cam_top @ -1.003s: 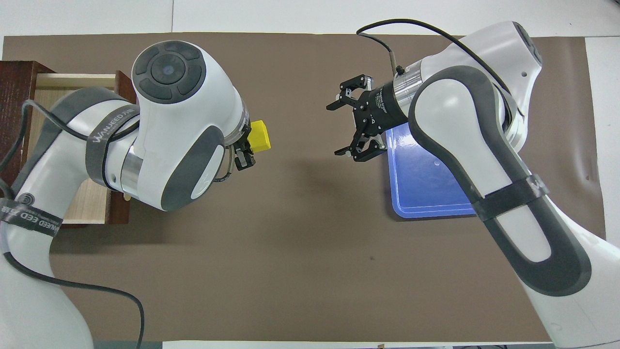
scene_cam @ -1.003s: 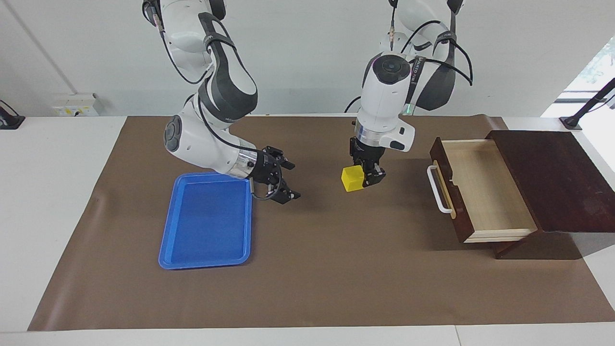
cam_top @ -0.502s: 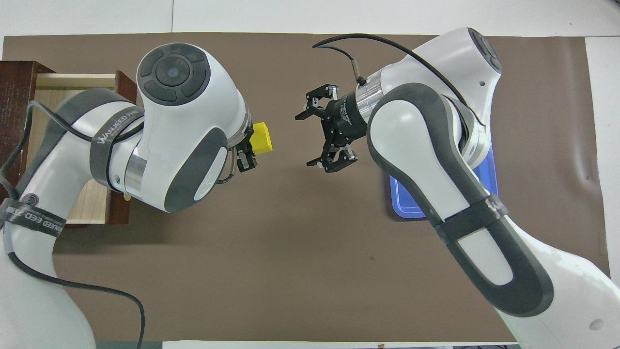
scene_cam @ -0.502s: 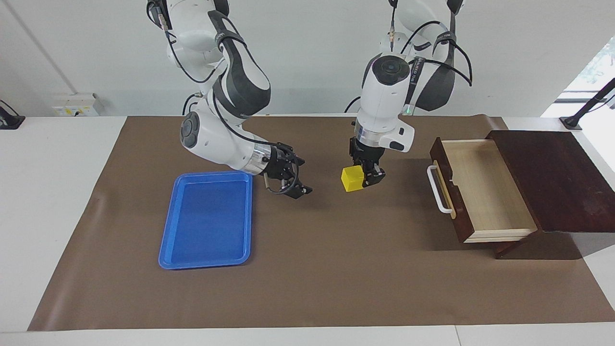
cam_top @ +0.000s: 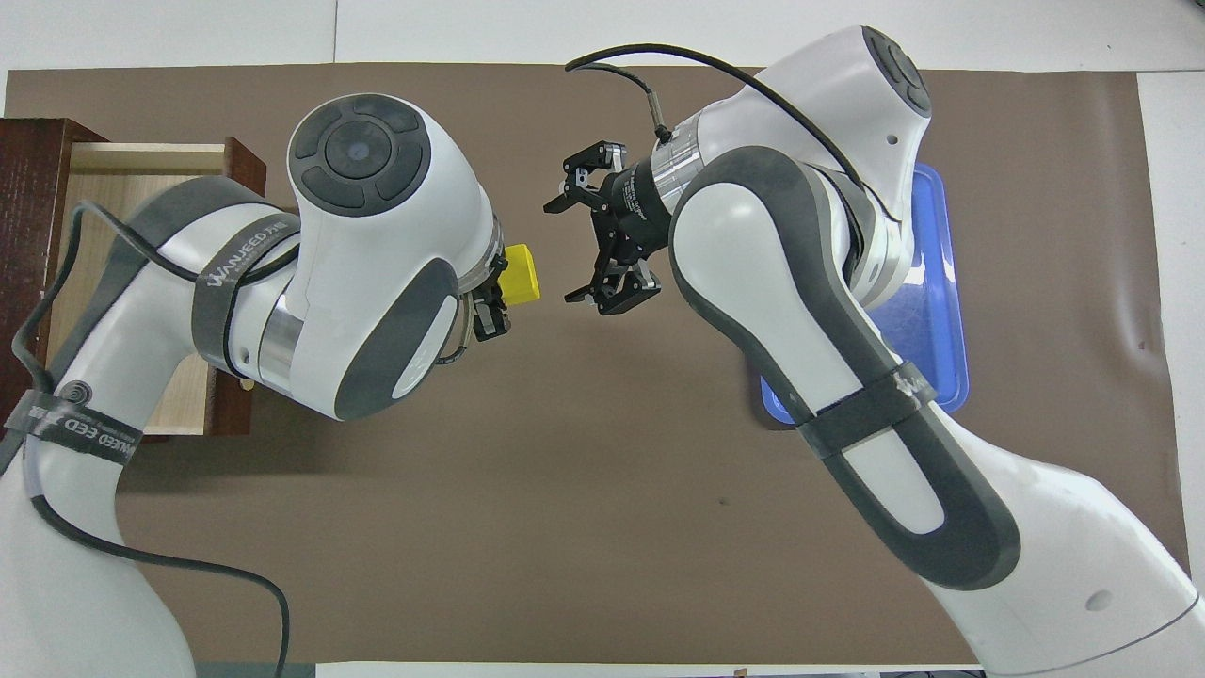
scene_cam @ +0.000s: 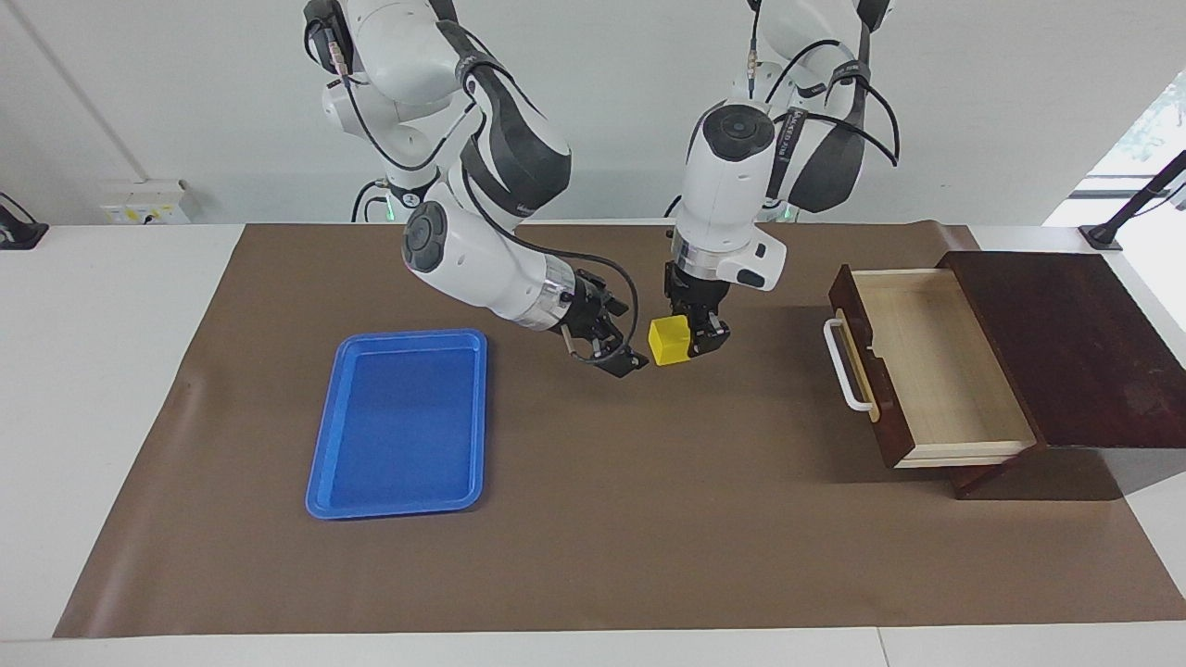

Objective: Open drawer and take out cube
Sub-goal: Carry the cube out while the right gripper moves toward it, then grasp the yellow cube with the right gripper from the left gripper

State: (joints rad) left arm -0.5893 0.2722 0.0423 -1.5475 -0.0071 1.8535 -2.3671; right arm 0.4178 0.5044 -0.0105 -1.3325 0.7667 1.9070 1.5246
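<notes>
item: small bright yellow solid cube – held in the air over the brown paper mat, clamped between the fingers of the left gripper, about midway between the drawer and the tray. the overhead view shows it jutting out from under the left arm's white wrist.

item: left gripper – black two-finger tool pointing down from the left arm, which comes from the drawer's end of the table; its jaws are closed on the cube.

item: right gripper – black two-finger tool on the right arm, tilted sideways toward the cube and just beside it, not touching; seen from overhead its fingertips stand wide apart with nothing between them. it hangs over bare mat.

item: dark brown wooden drawer with a white bar handle on a tan strip – pulled out of its dark wooden box at the left arm's end of the table; its pale light-wood interior is exposed and holds nothing.

item: blue rectangular plastic tray – flat on the mat toward the right arm's end, well apart from the cube; partly covered by the right arm in the overhead view.

item: white table – carries the mat and everything on it.
</notes>
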